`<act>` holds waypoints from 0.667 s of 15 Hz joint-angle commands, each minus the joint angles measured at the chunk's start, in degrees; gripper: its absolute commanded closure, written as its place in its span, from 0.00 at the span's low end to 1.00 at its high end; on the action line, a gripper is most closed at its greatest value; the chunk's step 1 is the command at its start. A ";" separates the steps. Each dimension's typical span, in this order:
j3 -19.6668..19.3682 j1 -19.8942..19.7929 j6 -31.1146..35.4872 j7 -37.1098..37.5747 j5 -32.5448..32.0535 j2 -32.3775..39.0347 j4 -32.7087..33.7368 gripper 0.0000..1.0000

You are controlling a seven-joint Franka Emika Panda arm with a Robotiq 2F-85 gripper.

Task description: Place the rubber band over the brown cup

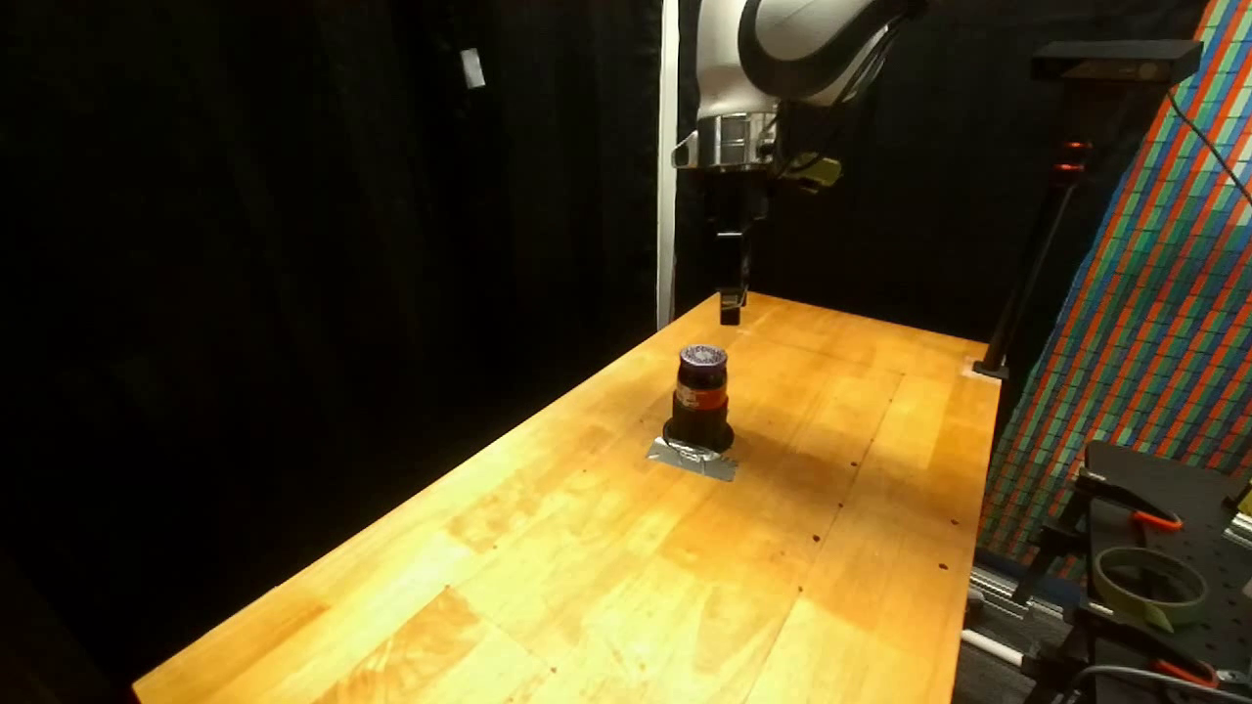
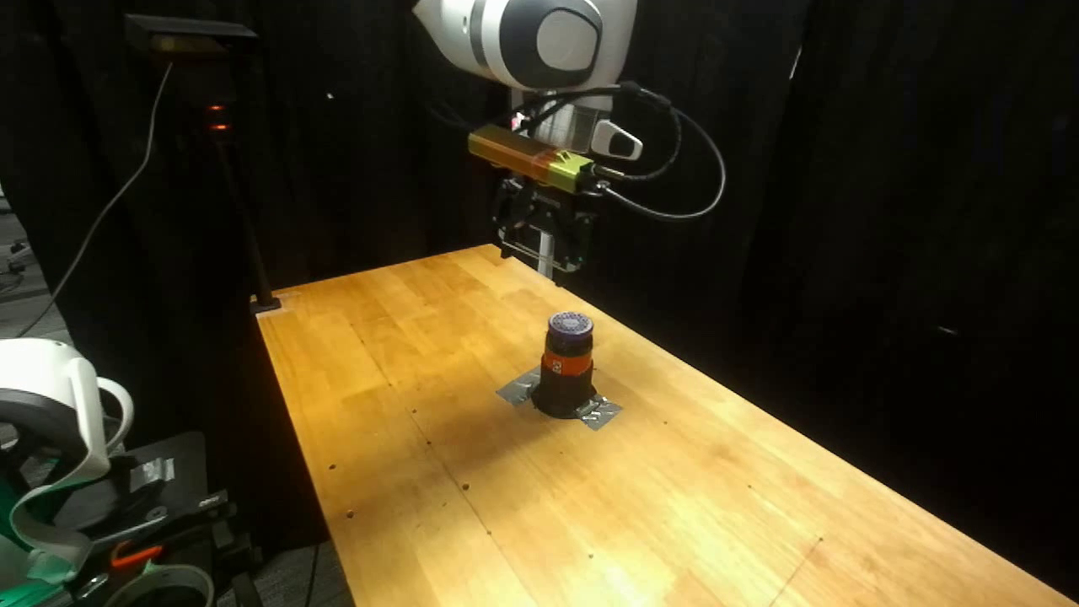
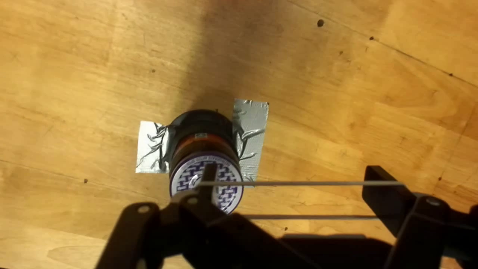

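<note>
Tool point(image 3: 293, 178) spread — rubber band point(image 3: 298, 183) taut across it — brown cup point(image 2: 566, 364) upright on table point(image 2: 716, 472).

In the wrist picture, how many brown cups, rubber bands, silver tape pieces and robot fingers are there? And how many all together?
Brown cup: 1
Rubber band, two strands showing: 1
Silver tape pieces: 2
Gripper fingers: 2
Total: 6

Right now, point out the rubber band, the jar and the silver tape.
Rubber band point(image 3: 300, 183): wrist view, upper strand.
Jar point(image 2: 567, 364): in an exterior view, orange label.
Silver tape point(image 3: 251, 130): wrist view, right-hand strip.
</note>
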 commanded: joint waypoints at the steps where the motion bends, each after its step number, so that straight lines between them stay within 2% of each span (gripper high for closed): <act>1: 1.06 -1.54 -1.82 -1.15 -2.37 9.18 11.49 0.00; 10: 0.69 -1.93 -4.66 0.25 -4.41 23.57 26.84 0.00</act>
